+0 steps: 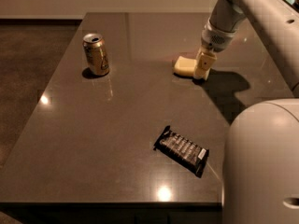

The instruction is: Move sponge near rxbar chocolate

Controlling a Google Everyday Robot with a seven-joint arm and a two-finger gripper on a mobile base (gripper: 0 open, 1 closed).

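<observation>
The pale yellow sponge [184, 65] lies flat on the dark table [117, 125], right of centre towards the back. My gripper [202, 71] hangs from the white arm, its tips down at the table level, touching the sponge's right end and hiding part of it. The rxbar chocolate [182, 150], a flat black wrapper with pale lettering, lies near the front right of the table, well apart from the sponge.
A gold drink can [96, 54] stands upright at the back left. The robot's white body [261, 162] fills the front right corner and covers that part of the table. The table's front edge runs along the bottom.
</observation>
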